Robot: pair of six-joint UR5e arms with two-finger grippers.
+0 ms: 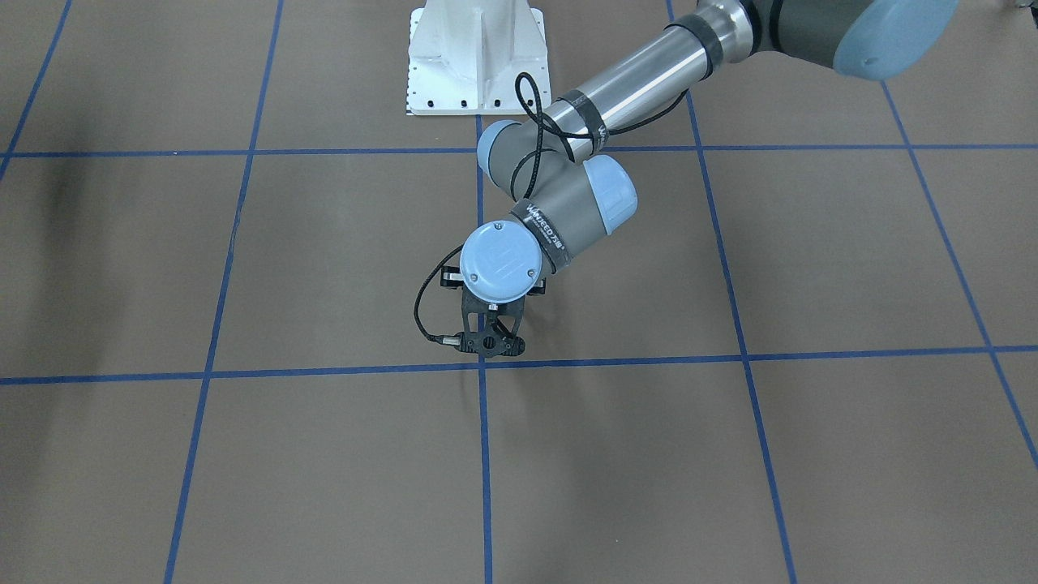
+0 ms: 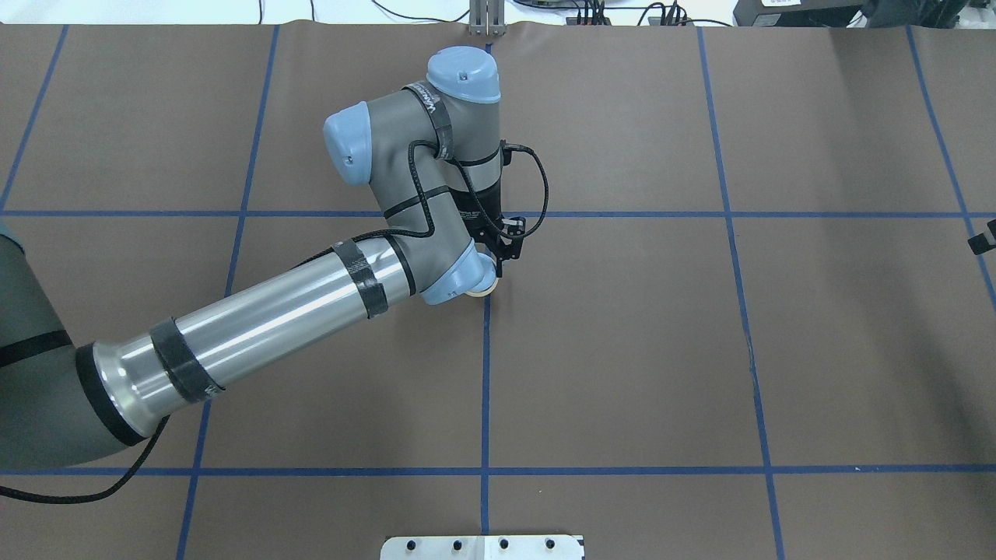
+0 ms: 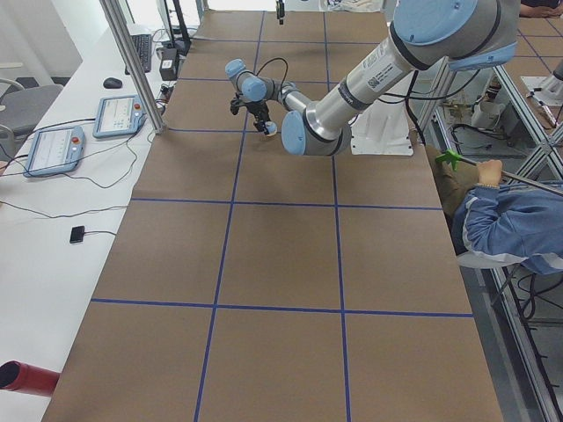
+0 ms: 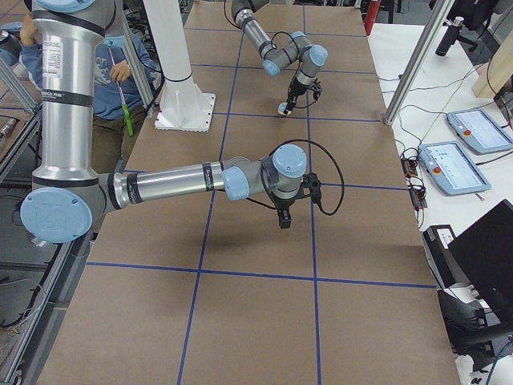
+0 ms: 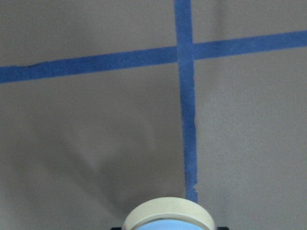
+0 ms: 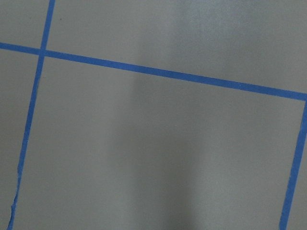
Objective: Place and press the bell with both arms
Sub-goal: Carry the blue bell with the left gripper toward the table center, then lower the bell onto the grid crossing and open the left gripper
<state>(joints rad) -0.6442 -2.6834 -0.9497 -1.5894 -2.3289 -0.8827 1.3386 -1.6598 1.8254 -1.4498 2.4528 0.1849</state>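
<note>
- Bell [image 5: 168, 215] shows low and centre in the left wrist view, cream rim forward, with a sliver of black at each side.
- Left claw [image 1: 489, 341] reads as closed fairly wide on the bell. The contact itself is not visible.
- Bell is near mid-table, just beside a blue tape line [image 5: 184, 120] and short of the tape crossing.
- Step in hand, as I judge it: setting the bell down on the table [image 2: 622, 350].
- To do it well: lower straight with the base flat and no tilt. Open only once the rim rests on the surface, then lift straight off so nothing drags the bell.
- Leave the top button clear, since the right claw [image 4: 284, 216] will need a straight-down path to it for the press.
- Right claw hangs above the table, tip down, well apart from the bell. Wide or narrow: cannot tell, as only the right side view shows it, and small.
- Hidden: in the front view the wrist cap [image 1: 500, 262] covers the bell entirely. Overhead gives only an arc of cream rim under the wrist joint.
- Cannot tell whether the base touches the table or hangs just above it.
- Button is seen in no view. The right wrist view shows only table and tape.
- Dark bit [image 2: 984, 237] at the overhead's right edge is cut off and unidentified.
</note>
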